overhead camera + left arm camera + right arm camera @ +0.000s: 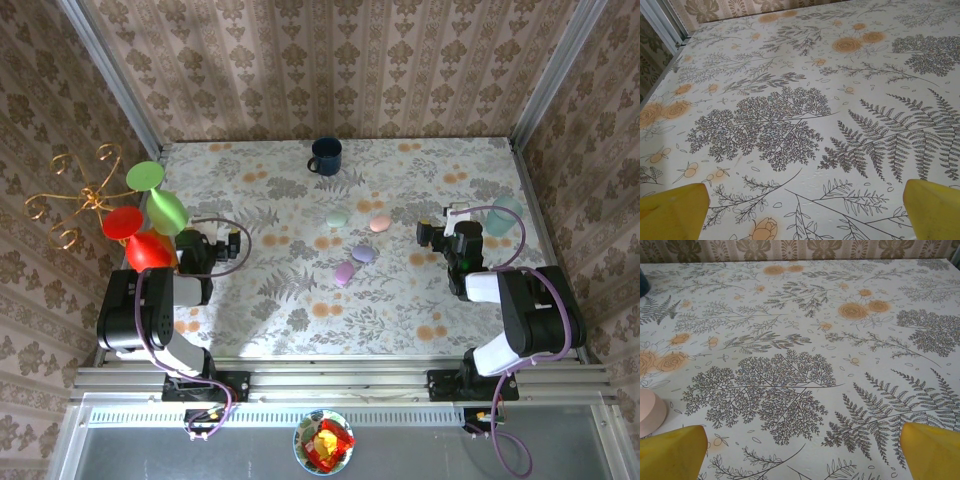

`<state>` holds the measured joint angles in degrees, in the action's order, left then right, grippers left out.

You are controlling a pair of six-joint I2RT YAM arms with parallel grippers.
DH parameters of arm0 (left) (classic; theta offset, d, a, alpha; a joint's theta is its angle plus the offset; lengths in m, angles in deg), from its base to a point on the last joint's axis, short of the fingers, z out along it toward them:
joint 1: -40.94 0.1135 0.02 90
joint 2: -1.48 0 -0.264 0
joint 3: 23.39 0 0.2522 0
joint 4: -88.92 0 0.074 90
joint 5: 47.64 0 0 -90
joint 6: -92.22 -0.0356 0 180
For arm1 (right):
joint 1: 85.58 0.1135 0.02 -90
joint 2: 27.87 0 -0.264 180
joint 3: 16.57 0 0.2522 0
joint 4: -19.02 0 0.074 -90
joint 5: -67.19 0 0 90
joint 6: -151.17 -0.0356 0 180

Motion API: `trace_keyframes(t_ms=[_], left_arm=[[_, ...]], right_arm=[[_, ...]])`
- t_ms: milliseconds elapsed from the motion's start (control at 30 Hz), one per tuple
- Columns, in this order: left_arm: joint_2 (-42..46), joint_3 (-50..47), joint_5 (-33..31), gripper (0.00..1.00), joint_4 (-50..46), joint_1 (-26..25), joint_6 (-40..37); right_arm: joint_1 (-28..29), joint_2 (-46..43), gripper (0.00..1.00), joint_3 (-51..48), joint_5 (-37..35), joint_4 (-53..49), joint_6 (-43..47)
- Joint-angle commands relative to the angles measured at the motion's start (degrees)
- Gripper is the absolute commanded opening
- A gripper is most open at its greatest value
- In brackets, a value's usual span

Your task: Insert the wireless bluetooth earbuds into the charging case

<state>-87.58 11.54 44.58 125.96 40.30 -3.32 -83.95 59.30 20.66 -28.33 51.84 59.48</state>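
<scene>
On the counter (290, 300), a mug (326, 155) is placed at the far edge, near the middle. Four cases (363, 254) are laid in the centre, before the mug, between the left hand (238, 243) and the right hand (424, 234), touched by neither.

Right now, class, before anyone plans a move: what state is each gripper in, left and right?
Left gripper: open, holding nothing.
Right gripper: open, holding nothing.
</scene>
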Motion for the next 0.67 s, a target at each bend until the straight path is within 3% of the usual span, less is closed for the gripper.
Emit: trace_keyframes(t_ms=[0,633], left_arm=[[-0.1,1.1,0.9,1.0,1.9,0.3,1.3],[-0.2,1.4,-0.6,1.0,1.4,0.3,1.8]], right_arm=[[-0.3,0.6,1.0,-0.1,0.3,2.3,-0.3],[-0.3,0.5,1.0,-0.3,0.1,2.7,-0.3]])
